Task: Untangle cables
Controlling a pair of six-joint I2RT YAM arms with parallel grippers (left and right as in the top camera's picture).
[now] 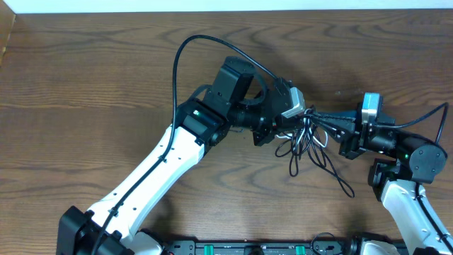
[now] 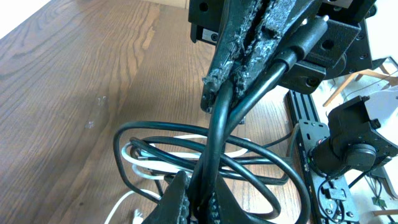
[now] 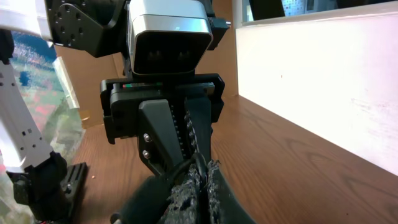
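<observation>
The cables point(image 1: 306, 145) hang as a tangle of thin black loops between my two grippers, with a long black loop hanging above the table. My left gripper point(image 1: 306, 119) and right gripper point(image 1: 331, 125) face each other, nearly tip to tip. In the left wrist view the left gripper point(image 2: 200, 190) is shut on a black cable point(image 2: 219, 124) that runs up into the right gripper's worn pads point(image 2: 239, 56), with its plug point(image 2: 312, 30) beyond. A white cable point(image 2: 163, 167) lies under the black loops point(image 2: 261, 165). My right gripper point(image 3: 200, 180) is shut on the same black cable.
Dark wooden table point(image 1: 85, 78) all round. The left arm's thick cord point(image 1: 185, 53) arcs over the table behind the arm. A black rail point(image 1: 255, 248) runs along the front edge. A pale wall point(image 3: 323, 74) borders the table's far side.
</observation>
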